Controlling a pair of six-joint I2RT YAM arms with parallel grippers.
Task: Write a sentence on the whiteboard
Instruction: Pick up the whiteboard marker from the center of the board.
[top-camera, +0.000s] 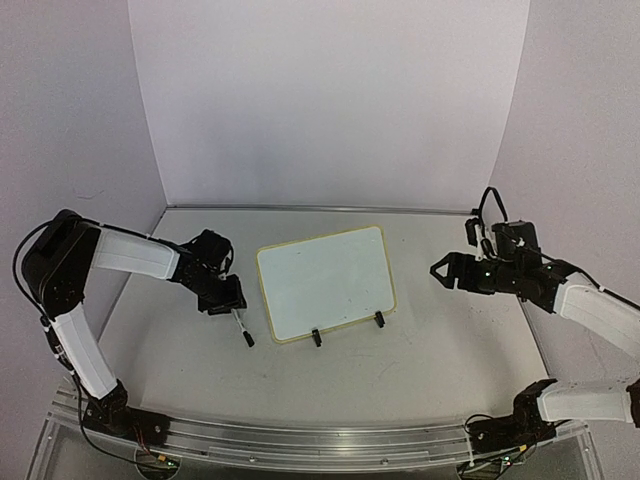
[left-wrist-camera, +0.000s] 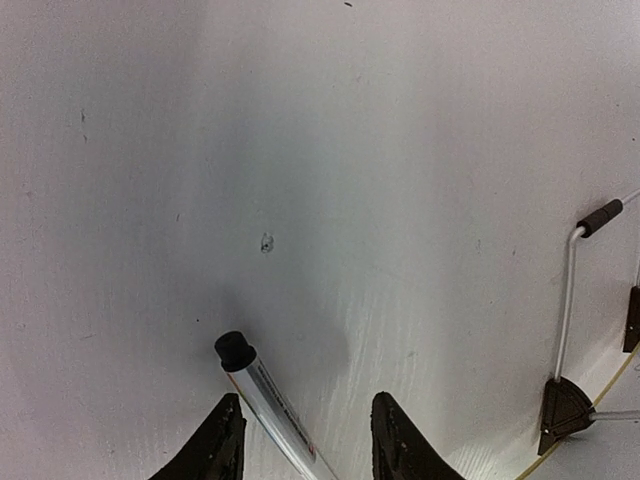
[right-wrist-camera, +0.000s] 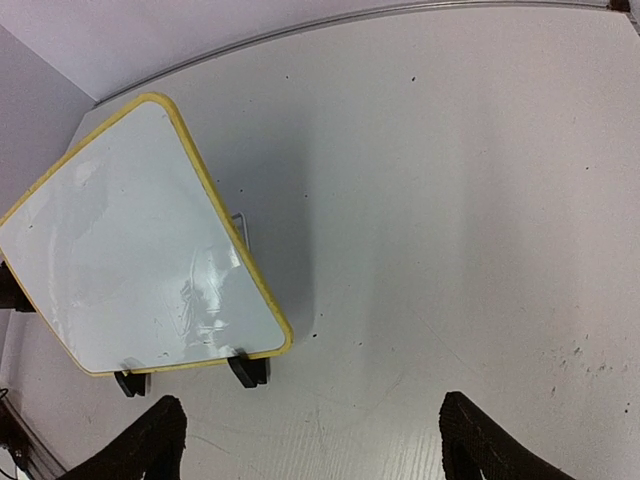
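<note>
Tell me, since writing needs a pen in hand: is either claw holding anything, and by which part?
Cannot be told: the marker lies by its barrel inside the left claw, with a gap beside it. The right claw is open and empty.

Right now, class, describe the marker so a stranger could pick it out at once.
Find the whiteboard propped on the table. Just left of it, between the left gripper's fingers, is the marker: a slim silvery stick with a black cap, the only pen-shaped thing there.
</note>
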